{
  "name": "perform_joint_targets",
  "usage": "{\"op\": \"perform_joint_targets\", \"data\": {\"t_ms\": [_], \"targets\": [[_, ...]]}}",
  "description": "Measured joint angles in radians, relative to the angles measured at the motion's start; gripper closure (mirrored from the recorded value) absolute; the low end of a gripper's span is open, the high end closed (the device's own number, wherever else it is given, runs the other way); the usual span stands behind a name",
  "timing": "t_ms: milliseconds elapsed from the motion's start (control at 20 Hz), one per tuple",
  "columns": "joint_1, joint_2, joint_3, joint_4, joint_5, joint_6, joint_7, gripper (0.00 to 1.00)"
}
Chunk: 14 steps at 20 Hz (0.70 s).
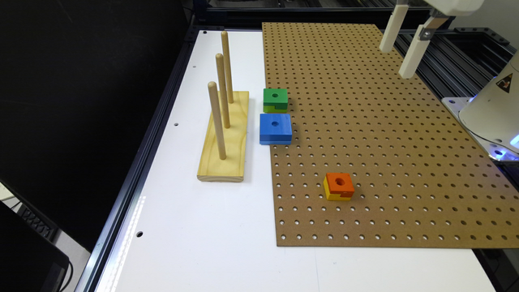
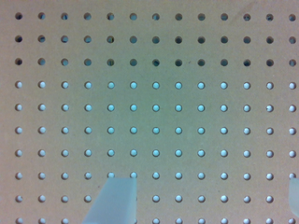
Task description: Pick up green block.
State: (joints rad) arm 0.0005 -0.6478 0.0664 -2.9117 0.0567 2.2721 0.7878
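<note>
The green block (image 1: 275,100) lies flat near the edge of the brown pegboard (image 1: 365,134) on the exterior view's left, dark green on top with a round hole and a lime lower layer. My gripper (image 1: 395,63) hangs high above the pegboard's far corner on the exterior view's right, well away from the block. In the wrist view the gripper (image 2: 205,205) is open, its fingers (image 2: 114,200) wide apart over bare pegboard (image 2: 154,116) with nothing between them.
A larger blue block (image 1: 275,128) sits just in front of the green one. An orange-and-yellow block (image 1: 339,186) lies nearer the pegboard's front. A wooden stand with three upright pegs (image 1: 225,138) is on the white table (image 1: 182,243). The robot base (image 1: 494,113) is at the right.
</note>
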Motion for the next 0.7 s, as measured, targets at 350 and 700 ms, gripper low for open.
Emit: {"op": "perform_joint_targets", "data": {"t_ms": [350,700], "targets": [[-0.005,-0.001,0.000,0.000,0.0000,-0.001,0.000,0.00],[-0.024,-0.001,0.000,0.000,-0.0019,0.000,-0.005,0.00]]}}
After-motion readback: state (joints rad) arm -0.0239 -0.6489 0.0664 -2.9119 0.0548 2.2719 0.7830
